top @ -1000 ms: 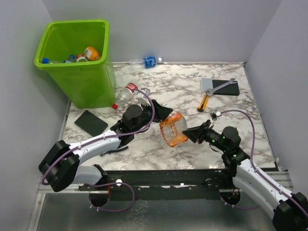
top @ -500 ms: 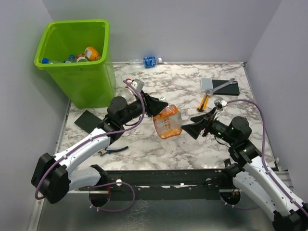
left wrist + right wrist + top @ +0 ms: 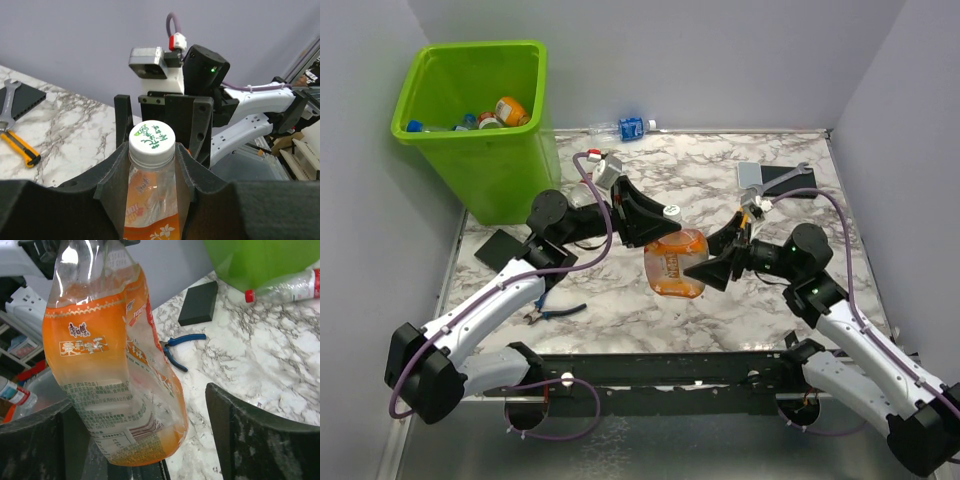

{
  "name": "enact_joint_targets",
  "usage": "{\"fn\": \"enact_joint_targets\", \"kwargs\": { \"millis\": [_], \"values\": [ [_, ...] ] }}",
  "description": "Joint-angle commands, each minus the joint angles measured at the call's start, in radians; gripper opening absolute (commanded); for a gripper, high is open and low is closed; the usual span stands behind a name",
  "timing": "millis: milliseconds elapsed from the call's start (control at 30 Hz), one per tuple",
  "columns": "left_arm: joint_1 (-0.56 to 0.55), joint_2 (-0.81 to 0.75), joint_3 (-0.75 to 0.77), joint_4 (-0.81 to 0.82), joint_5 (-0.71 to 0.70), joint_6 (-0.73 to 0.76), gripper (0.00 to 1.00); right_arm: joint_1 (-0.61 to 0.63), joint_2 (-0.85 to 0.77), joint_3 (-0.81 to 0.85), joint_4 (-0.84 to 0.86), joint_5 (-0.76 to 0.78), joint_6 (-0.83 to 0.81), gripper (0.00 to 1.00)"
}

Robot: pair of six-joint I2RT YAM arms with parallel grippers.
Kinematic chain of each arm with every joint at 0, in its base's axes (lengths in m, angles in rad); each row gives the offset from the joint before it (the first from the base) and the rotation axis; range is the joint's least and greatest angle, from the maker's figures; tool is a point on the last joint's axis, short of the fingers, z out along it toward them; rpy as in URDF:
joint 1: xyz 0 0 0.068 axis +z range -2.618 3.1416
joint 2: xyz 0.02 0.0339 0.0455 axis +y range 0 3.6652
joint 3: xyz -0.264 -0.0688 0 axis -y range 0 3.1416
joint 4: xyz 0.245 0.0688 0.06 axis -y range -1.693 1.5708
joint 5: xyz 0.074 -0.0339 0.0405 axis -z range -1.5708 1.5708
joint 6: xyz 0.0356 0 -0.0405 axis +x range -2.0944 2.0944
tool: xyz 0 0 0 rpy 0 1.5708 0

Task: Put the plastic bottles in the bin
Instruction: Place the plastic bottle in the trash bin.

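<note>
Orange bottle [image 3: 678,262] held aloft above mid-table, well right of the far-left bin [image 3: 510,170].
Left jaws closed on its neck beneath the white cap [image 3: 152,139]; right jaws parted wide around its base, gap visible on one side. Below: grey-veined white marble table [image 3: 700,175], enclosed by plain lilac-grey panels [image 3: 720,60]; blue pliers [image 3: 555,312] near-left.
</note>
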Motion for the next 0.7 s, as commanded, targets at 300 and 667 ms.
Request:
{"fn": "enact_joint_targets", "kwargs": {
  "millis": [300, 667],
  "values": [
    [-0.041, 0.031, 0.124, 0.063, -0.005, -0.021, 0.32, 0.093, 0.045, -0.001, 0.166, 0.054, -0.062, 0.35],
    [-0.041, -0.065, 0.181, -0.204, -0.291, 0.067, 0.99, 0.112, -0.043, 0.039, 0.022, 0.339, -0.301, 0.21]
  ]
}}
